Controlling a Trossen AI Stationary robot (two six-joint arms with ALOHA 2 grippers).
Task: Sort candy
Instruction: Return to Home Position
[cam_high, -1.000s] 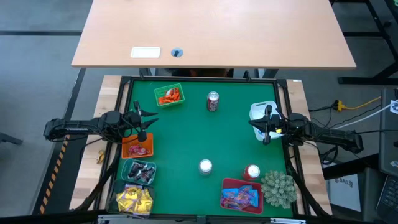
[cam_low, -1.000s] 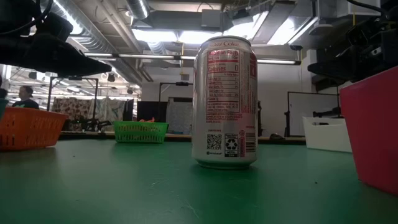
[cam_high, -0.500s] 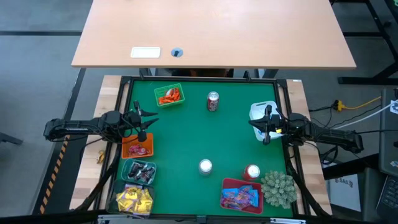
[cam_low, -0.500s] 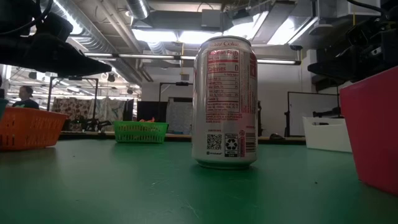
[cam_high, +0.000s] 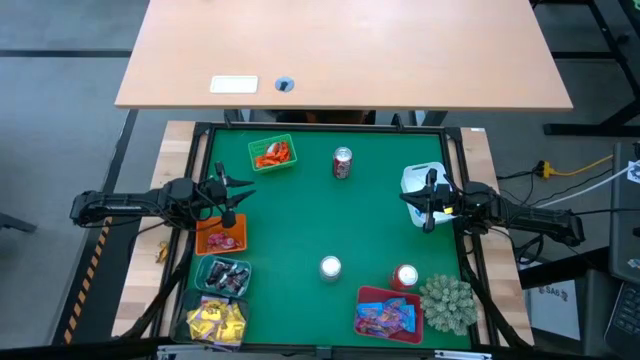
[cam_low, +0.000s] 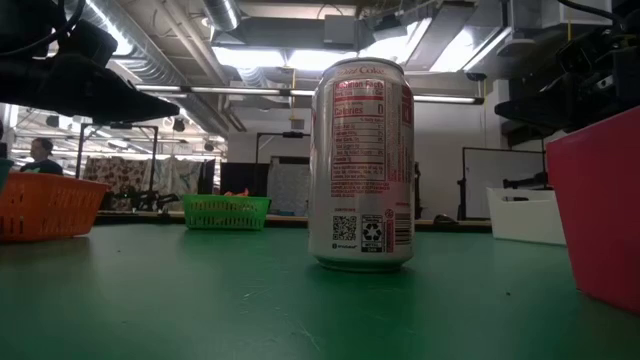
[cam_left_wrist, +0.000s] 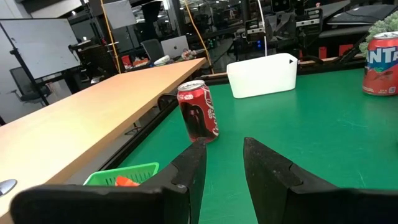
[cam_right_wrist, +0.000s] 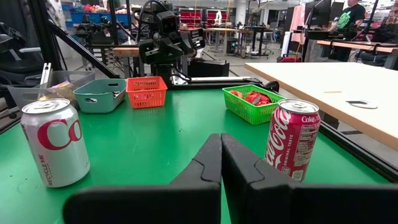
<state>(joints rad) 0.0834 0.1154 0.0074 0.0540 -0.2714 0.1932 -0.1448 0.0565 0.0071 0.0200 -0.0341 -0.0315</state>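
Now — with my left gripper (cam_high: 240, 190) hanging jaws apart just beside the orange bin (cam_high: 204, 245) and my right gripper (cam_high: 410, 197) jaws pressed together by the white bin (cam_high: 412, 177) — the candy (cam_high: 215, 320) I can see lies in bins, mostly on my left side, none between either pair.

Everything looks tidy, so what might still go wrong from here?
The right gripper, shut, hangs close by the white plastic bin; a careless swing might nudge the bin. The left gripper, open, points toward the upright red drink can; moving forward at a low height could topple it.
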